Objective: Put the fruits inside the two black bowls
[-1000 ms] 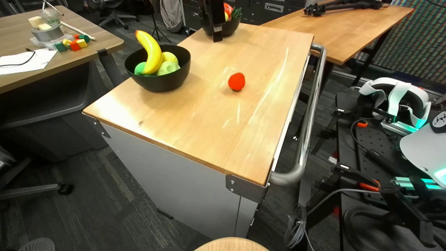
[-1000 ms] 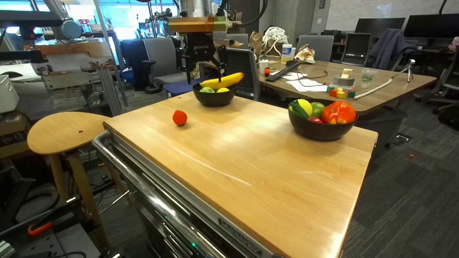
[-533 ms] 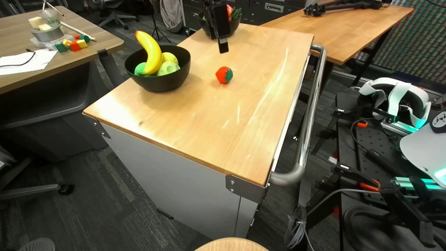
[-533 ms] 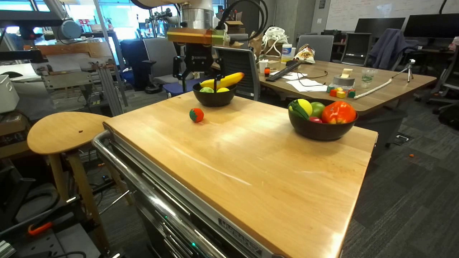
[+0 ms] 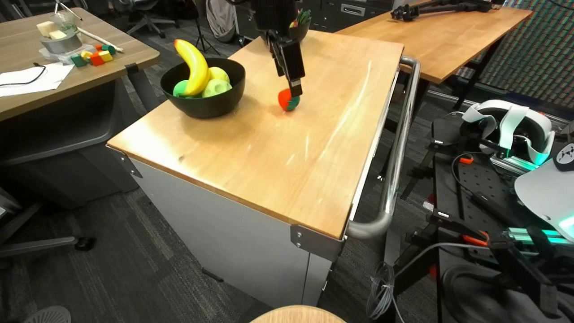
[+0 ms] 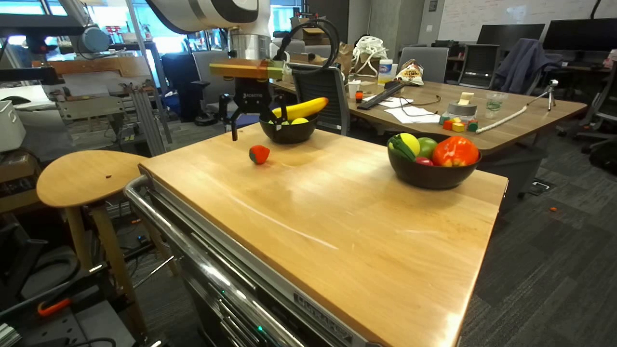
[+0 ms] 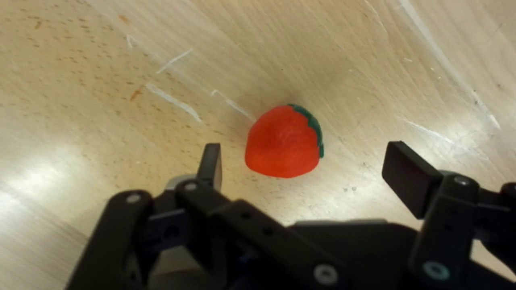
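Strawberry [image 7: 282, 143]: In the wrist view there's just one, red trimmed with green, on the table [image 7: 342, 68], framed between the jaws and touching neither.
Jaws: Spread wide, gripping nothing! This reads as the approach to a pick; next should come a lowering, then a squeeze across the strawberry, then the lift.
Banana bowl [image 5: 202, 107]: In an exterior view, one banana [image 5: 195, 67], one yellow fruit [image 5: 219, 74] and two green fruits [image 5: 216, 88] are in; it's the nearer bowl to the strawberry, so probably the handier drop.
Pepper bowl [image 6: 431, 178]: In an exterior view, it holds one red pepper [image 6: 456, 152], one yellow ball [image 6: 411, 143], one green ball [image 6: 427, 146], one dark-red piece [image 6: 424, 161], one dark green tuft [image 6: 403, 148].
Black bowls [image 6: 289, 137]: Two, and with a single loose fruit on the table in both exterior views, one pick looks left.
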